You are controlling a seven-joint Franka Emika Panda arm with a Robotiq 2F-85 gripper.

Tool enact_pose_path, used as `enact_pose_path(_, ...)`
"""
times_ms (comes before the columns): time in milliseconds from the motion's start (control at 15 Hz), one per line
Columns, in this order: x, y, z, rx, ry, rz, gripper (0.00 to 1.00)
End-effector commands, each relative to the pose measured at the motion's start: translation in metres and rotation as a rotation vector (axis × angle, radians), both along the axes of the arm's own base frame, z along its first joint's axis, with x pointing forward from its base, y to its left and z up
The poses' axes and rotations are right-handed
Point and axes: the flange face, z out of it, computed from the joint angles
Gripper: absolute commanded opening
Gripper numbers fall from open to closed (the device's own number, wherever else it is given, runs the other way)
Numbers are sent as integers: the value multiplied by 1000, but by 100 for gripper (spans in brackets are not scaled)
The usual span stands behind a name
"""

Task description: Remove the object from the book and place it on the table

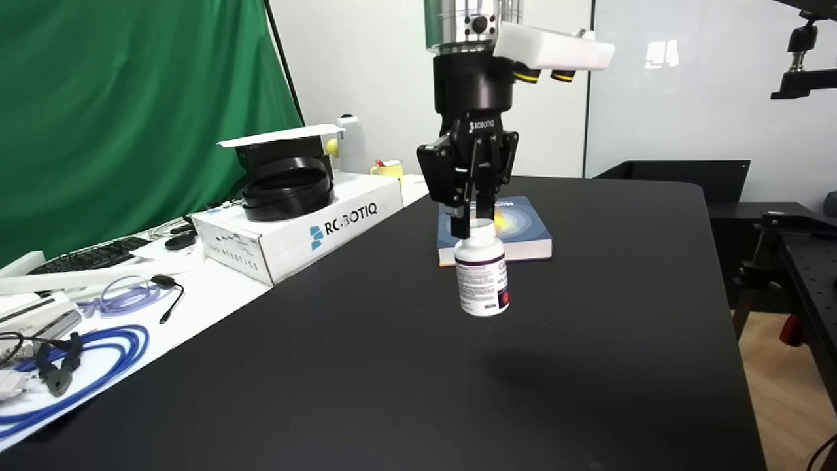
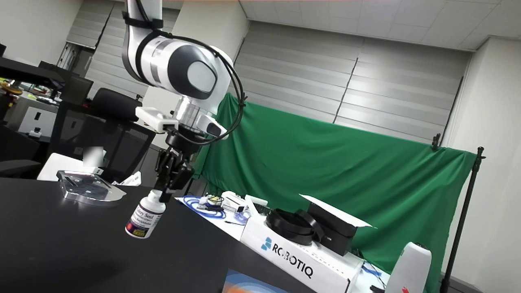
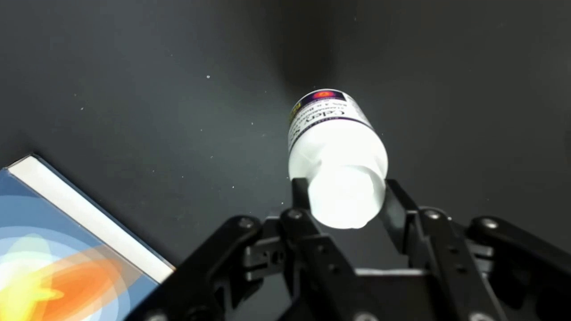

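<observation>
Tool (image 3: 348, 198) clamps Celery Seed bottle (image 1: 481, 282) above worktop (image 1: 366, 373); blue book (image 1: 525, 221) lies near; ROBOTIQ cardboard box (image 1: 343, 230) borders worktop.

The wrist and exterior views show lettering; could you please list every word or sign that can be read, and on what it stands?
"ROBOTIQ", with a blue sign: white box, in both exterior views.
"ROBOTICS", seemingly: that box's end, preceding letters unclear.
"ROBOTIQ": hand.
"Celery", upside down in the wrist view: bottle.
"Seed": the bottle's label, in an exterior view.
Too small or blurred: finer print on the label, box's end and book.
</observation>
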Motion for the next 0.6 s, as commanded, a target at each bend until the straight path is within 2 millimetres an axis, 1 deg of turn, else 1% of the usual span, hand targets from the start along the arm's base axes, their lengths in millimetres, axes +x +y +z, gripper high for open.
enact_pose_path(0, -22, 2, -6, 13, -35, 18, 18)
enact_pose_path(200, -32, 3, -17, 11, -51, 35, 18)
enact_pose_path(533, -47, 3, -30, 7, -41, 61, 18)
